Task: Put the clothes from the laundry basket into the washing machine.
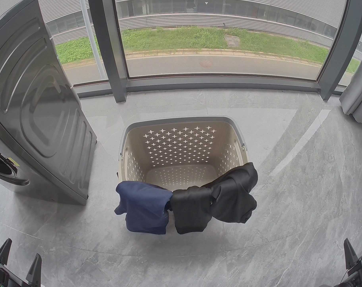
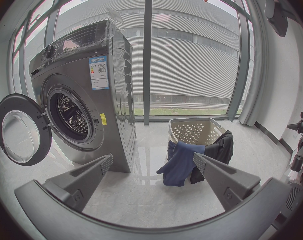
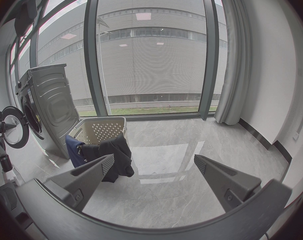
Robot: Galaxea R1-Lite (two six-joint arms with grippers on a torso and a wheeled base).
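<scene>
A beige laundry basket (image 1: 181, 148) stands on the floor ahead, its inside bare. Over its near rim hang a navy garment (image 1: 143, 206) and a black garment (image 1: 217, 198). The grey washing machine (image 1: 33, 100) stands at the left with its round door (image 2: 21, 134) swung open and the drum (image 2: 71, 115) showing. My left gripper (image 1: 18, 258) is low at the near left, open and holding nothing. My right gripper (image 1: 359, 246) is low at the near right, open too. Both are well short of the basket (image 2: 195, 130), navy garment (image 2: 180, 162) and black garment (image 3: 116, 155).
A tall window wall (image 1: 213, 32) runs behind the basket. A light curtain (image 1: 358, 88) hangs at the far right. Bare grey marble floor (image 1: 300, 180) lies around the basket and between it and the grippers.
</scene>
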